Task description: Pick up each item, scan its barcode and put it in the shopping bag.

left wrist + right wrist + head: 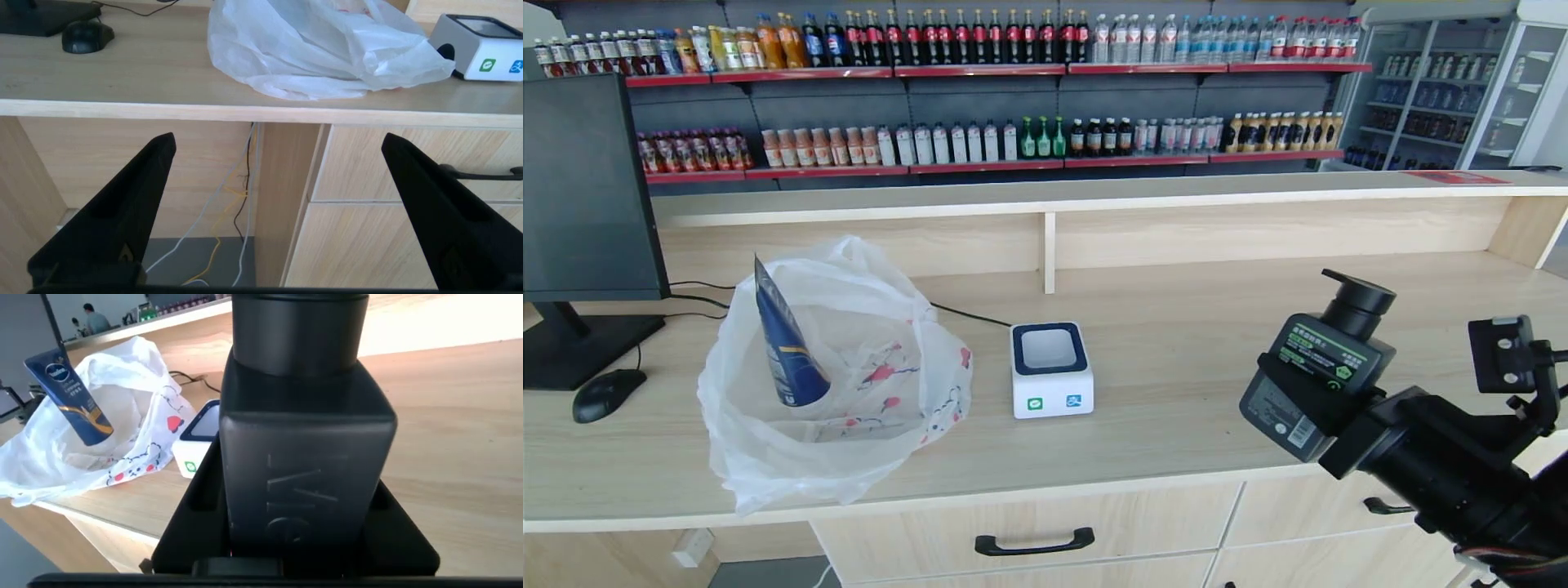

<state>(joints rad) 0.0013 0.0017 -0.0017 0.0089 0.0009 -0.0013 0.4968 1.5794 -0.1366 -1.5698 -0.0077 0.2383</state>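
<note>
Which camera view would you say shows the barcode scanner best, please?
The head view: the scanner stands whole on the counter, its top window and front face clear. The right wrist view shows just a corner behind the black bottle; the left wrist view cuts it at the frame edge.

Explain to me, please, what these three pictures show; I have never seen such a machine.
It is a two-armed robot at a light wooden counter. One picture comes from its head camera, the others from each wrist. On the counter sit a white plastic shopping bag with a blue tube leaning inside, a white box scanner, a black monitor and a black mouse. The right gripper holds a dark grey square bottle with a black cap. The left gripper hangs open in front of the counter edge.
</note>
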